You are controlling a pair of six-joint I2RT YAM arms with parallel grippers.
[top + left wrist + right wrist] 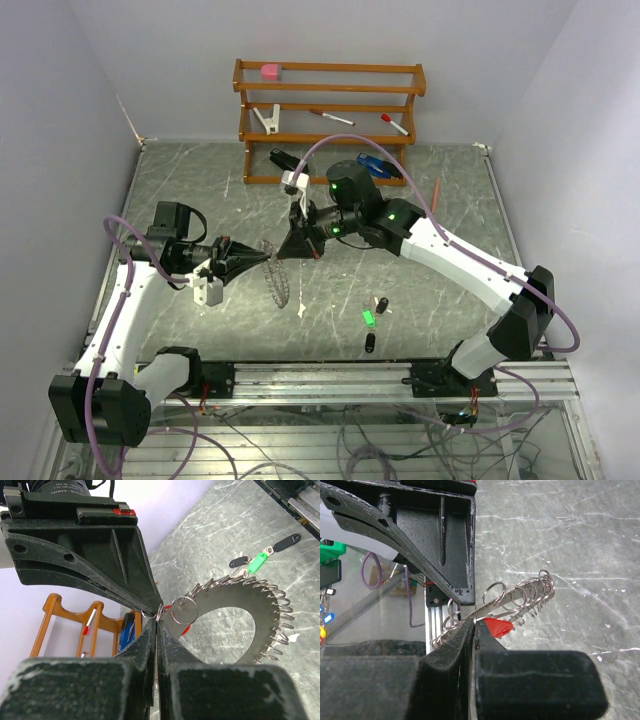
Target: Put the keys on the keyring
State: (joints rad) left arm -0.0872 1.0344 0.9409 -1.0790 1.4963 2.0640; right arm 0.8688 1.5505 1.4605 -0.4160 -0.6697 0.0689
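Observation:
The keyring (281, 277) is a large silvery ring with many small loops along its rim, held on edge above the table's middle. My left gripper (266, 259) is shut on its rim; in the left wrist view the closed gripper (158, 624) pinches the keyring (260, 611). My right gripper (292, 248) meets it from the other side, shut on the red key (497, 627) by its thin metal part, right at the keyring's loops (520, 596). A green key (368, 318) and two black keys (381, 303) (370, 343) lie on the table.
A wooden rack (330, 110) stands at the back with red-capped markers, a pink object and a clip. A blue object (375, 165) lies before it and a thin orange stick (437, 190) to the right. A small white scrap (303, 312) lies near the keyring.

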